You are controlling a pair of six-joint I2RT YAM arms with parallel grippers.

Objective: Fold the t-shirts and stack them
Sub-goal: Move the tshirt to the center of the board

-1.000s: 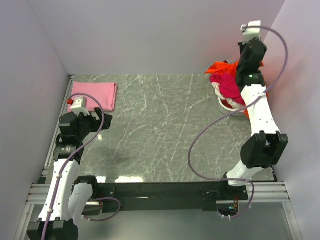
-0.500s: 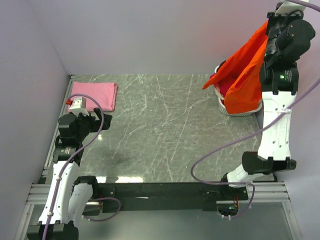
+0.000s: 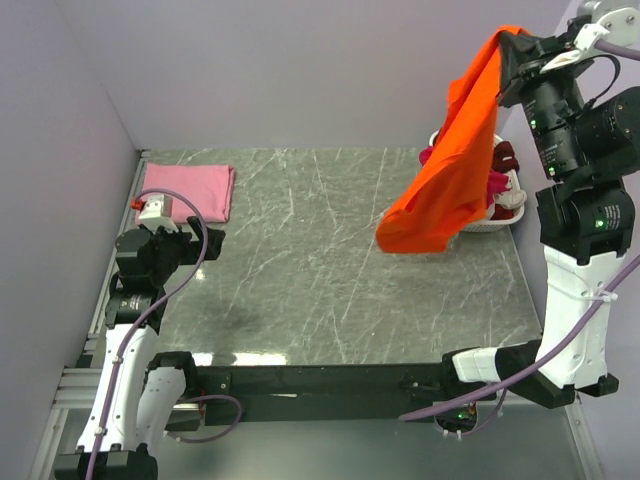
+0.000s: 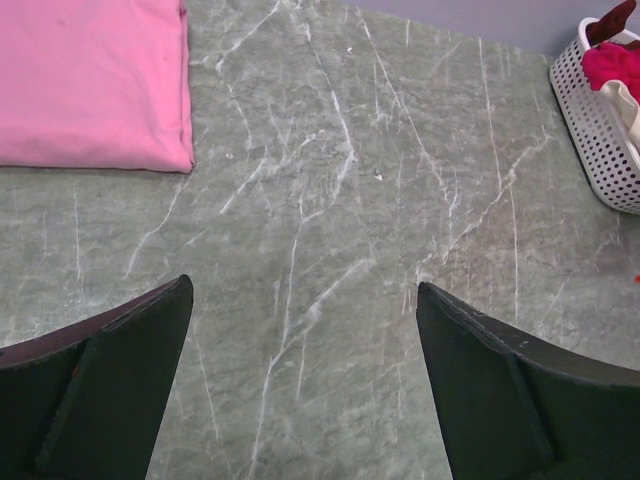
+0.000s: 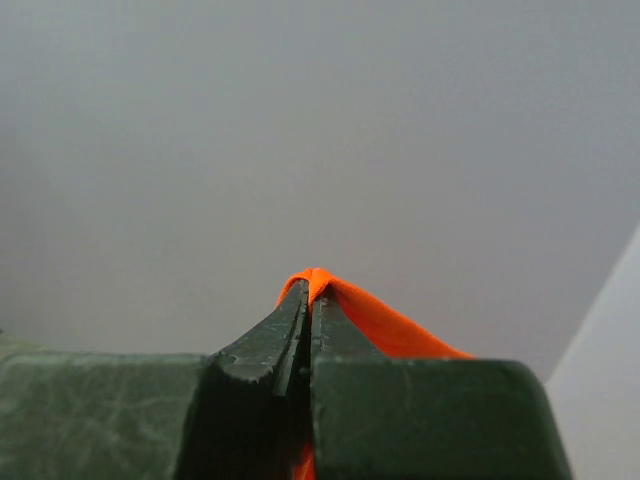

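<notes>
My right gripper (image 3: pixel 512 40) is raised high at the back right and shut on the bright orange t-shirt (image 3: pixel 450 170), which hangs down from it over the table. In the right wrist view the jaws (image 5: pixel 311 285) pinch a fold of orange cloth (image 5: pixel 380 325). A folded light pink t-shirt (image 3: pixel 188 189) lies flat at the back left; it also shows in the left wrist view (image 4: pixel 90 80). Magenta and maroon shirts (image 3: pixel 497 172) sit in the white basket (image 3: pixel 490 222). My left gripper (image 4: pixel 300 310) is open and empty above the bare table near the pink shirt.
The white perforated basket (image 4: pixel 600 120) stands at the back right of the grey marble table (image 3: pixel 320 270). Purple walls close in the back and both sides. The right arm's cable loops low at the front right.
My right gripper has lifted the orange shirt out of the basket and swung it up and leftward, so it now hangs free. The left arm has not moved.
</notes>
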